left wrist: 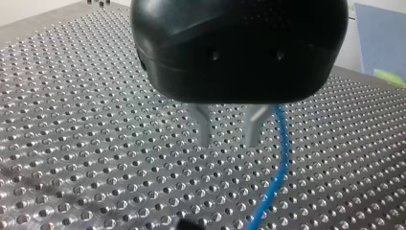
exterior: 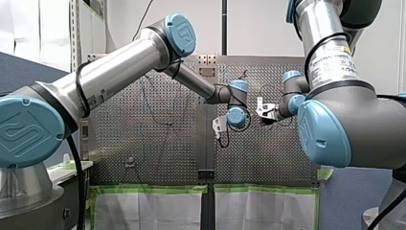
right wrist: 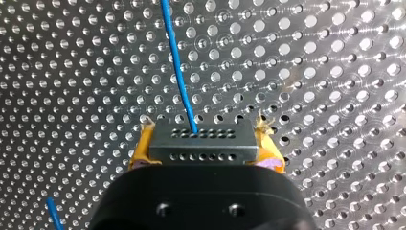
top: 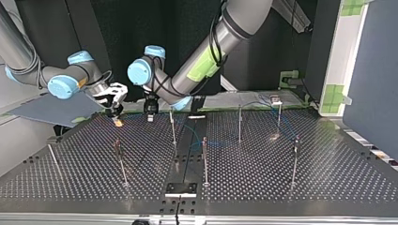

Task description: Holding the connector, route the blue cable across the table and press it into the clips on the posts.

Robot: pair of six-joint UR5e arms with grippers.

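Perforated steel bench (top: 328,178) set with thin upright posts (top: 204,159), seen from across in the top view, with dark panels behind.

Right gripper (right wrist: 203,143), at the far left of the top view, has its yellow-padded fingers (right wrist: 268,153) clamped on the grey connector (right wrist: 202,141), low over the far edge of the bench. Left gripper (left wrist: 229,129), just to the right of it in that view, hangs with its metal fingers (left wrist: 205,127) parted and nothing between them. The blue cable (left wrist: 282,163) passes just outside one finger, not within the gap.

Progress, as judged: the connector is in hand. Faint blue runs thread among the posts at the middle and right of the top view, so part of the route appears laid. Whether any run is seated in a clip is too small to tell. The near-left post (top: 121,161) shows no cable, so routing and pressing-in there seem to remain.

Orientation, right wrist view: the connector's long axis lies across the fingers, pad to pad, and its holed face is turned toward the wrist camera. The cable leaves the middle of that face and runs on ahead of the fingers, roughly at right angles to the connector's long axis and leaning slightly to one side.
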